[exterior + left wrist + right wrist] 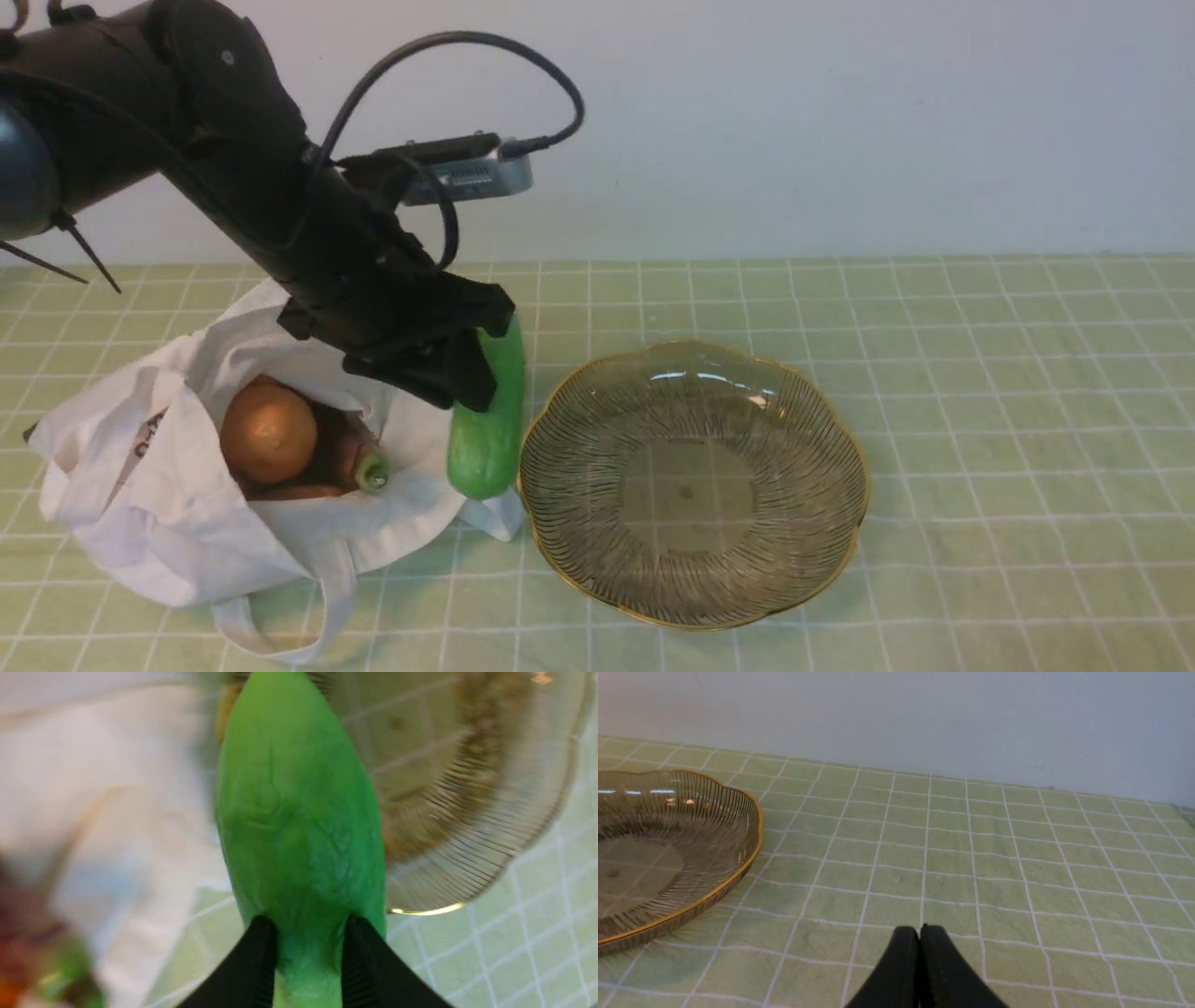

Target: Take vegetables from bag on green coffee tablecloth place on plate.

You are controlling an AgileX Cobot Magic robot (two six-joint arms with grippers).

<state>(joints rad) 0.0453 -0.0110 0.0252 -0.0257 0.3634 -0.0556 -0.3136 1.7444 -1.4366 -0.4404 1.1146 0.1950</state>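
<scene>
One green cucumber is clamped in the left jaws; the right jaws are closed together, gripping nothing.

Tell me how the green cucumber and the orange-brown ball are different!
The cucumber is long and bright green; the ball is round and orange-brown. The cucumber is held by the left gripper, while the ball sits in the bag. Neither is on the plate.
</scene>
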